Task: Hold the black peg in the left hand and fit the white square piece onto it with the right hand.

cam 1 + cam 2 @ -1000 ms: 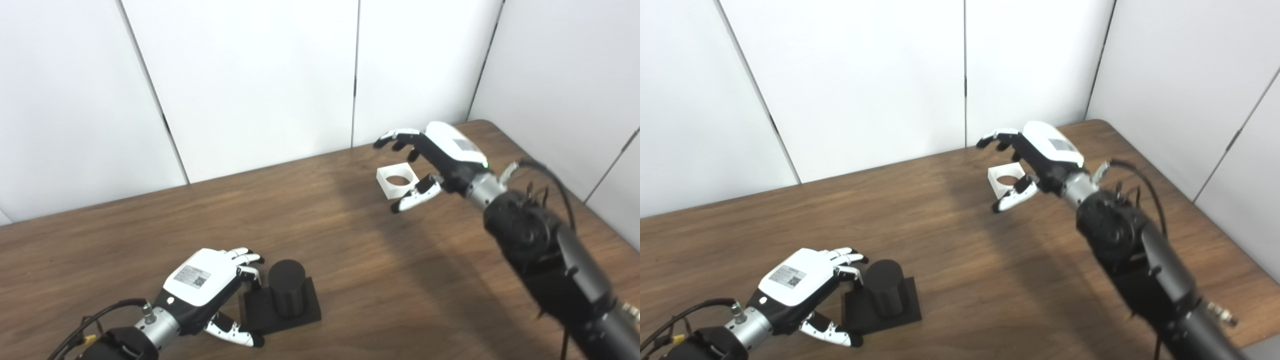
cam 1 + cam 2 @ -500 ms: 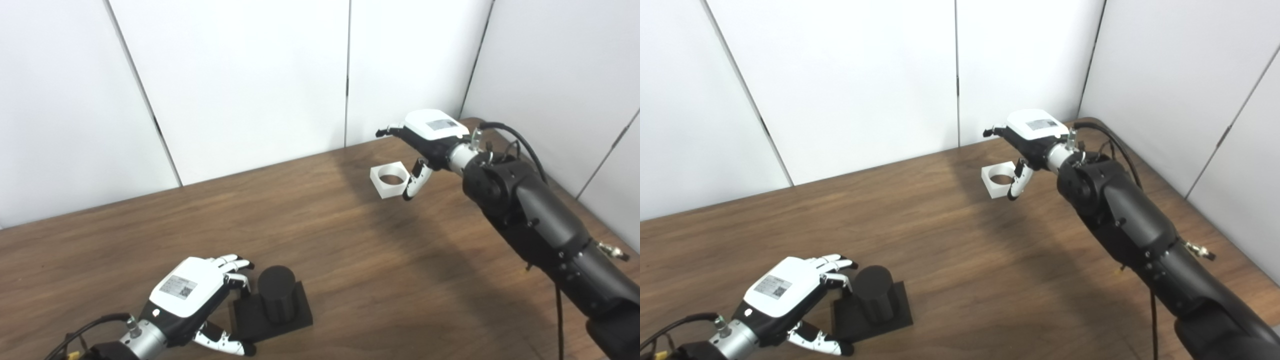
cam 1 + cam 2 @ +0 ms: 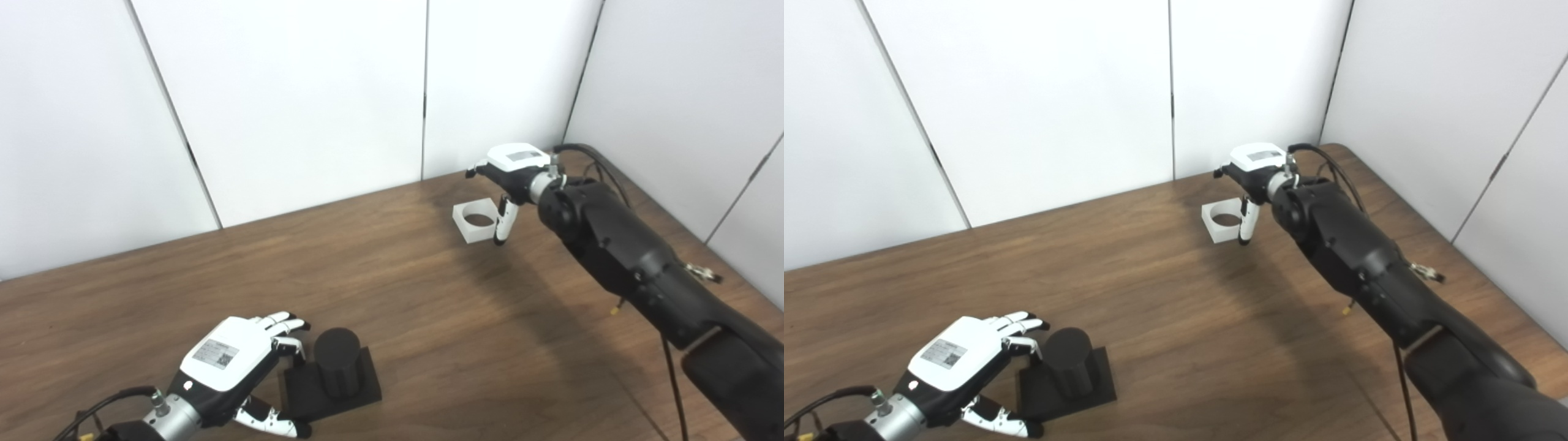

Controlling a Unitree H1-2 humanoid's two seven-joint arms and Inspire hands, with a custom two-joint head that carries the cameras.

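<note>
On the brown wooden table, one black peg, a squat ridged cylinder, stands upright on its flat square base at the near edge. Around it the left hand curls, fingers spread, holding the peg's base. Far across, one white square piece with a round hole lies flat. Beside it hovers the right hand, fingers apart, thumb pointing down at its right edge.
</note>
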